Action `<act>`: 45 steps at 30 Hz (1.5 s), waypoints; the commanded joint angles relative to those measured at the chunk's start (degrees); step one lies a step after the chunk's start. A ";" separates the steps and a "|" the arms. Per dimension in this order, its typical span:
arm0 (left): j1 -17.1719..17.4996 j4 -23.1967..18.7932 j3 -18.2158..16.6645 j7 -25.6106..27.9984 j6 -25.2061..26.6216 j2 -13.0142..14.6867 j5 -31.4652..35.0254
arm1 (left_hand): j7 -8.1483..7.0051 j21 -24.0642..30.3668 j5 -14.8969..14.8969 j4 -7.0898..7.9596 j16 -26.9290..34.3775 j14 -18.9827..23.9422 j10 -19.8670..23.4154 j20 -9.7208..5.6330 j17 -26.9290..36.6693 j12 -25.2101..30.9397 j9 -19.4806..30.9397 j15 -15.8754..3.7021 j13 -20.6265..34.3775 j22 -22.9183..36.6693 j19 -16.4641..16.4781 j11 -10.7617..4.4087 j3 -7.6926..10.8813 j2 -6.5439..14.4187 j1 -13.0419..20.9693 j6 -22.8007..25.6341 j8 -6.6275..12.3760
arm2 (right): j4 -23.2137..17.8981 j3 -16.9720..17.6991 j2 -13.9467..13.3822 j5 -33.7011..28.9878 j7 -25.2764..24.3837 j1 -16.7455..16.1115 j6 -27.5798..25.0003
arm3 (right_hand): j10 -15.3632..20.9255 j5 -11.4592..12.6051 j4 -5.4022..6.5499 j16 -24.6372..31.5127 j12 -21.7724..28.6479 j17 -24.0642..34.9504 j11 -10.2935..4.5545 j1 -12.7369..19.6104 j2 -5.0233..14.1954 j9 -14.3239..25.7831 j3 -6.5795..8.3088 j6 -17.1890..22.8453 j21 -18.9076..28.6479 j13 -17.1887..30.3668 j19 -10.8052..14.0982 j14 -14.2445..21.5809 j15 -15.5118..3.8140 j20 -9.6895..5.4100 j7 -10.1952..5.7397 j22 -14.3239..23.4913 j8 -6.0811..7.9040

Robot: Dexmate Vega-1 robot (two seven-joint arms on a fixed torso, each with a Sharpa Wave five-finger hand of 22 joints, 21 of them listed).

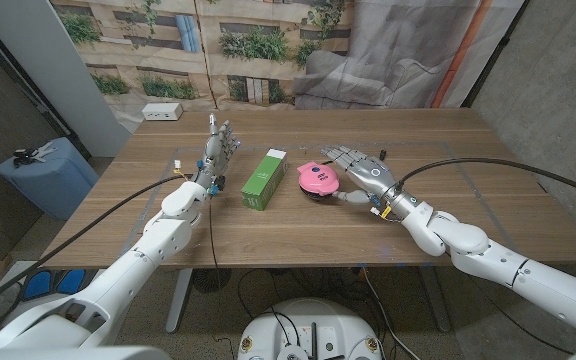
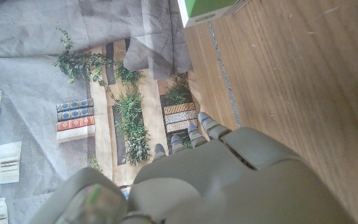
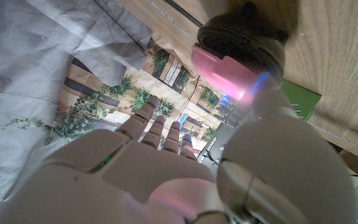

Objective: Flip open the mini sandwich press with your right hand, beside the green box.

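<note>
The pink mini sandwich press [image 1: 317, 180] sits closed on the wooden table [image 1: 298, 225], just right of the green box [image 1: 264, 178] lying flat. My right hand [image 1: 360, 170] hovers right beside the press with its fingers spread and nothing held; its thumb reaches toward the press. The right wrist view has the press's pink lid and dark base [image 3: 241, 46] just past the right hand [image 3: 185, 168], with a corner of the green box [image 3: 300, 102] behind. My left hand [image 1: 218, 150] stands left of the box, fingers up and apart. A corner of the green box [image 2: 207, 9] appears beyond my left hand [image 2: 222, 174].
A white power strip [image 1: 162, 111] lies at the table's far left corner. A blue container [image 1: 43, 172] stands on the floor left of the table. A printed backdrop hangs behind the table.
</note>
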 commanded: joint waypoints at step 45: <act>-0.04 0.07 0.02 -0.08 -0.03 -0.01 0.00 | -0.47 0.37 0.26 0.04 0.19 -0.38 -0.30 -0.21 0.19 0.39 0.26 -2.12 0.13 0.15 0.21 -0.06 -0.43 2.97 -0.02 -1.92 0.31 | -3.44 3.59 0.74 4.07 0.31 -0.82 0.78 | 0.90 0.00 0.41 0.48 0.03 0.16 -0.13 -1.07 0.59 0.19 -0.21 1.38 0.25 0.15 0.65 0.92 0.54 0.38 -0.44 0.07 -0.19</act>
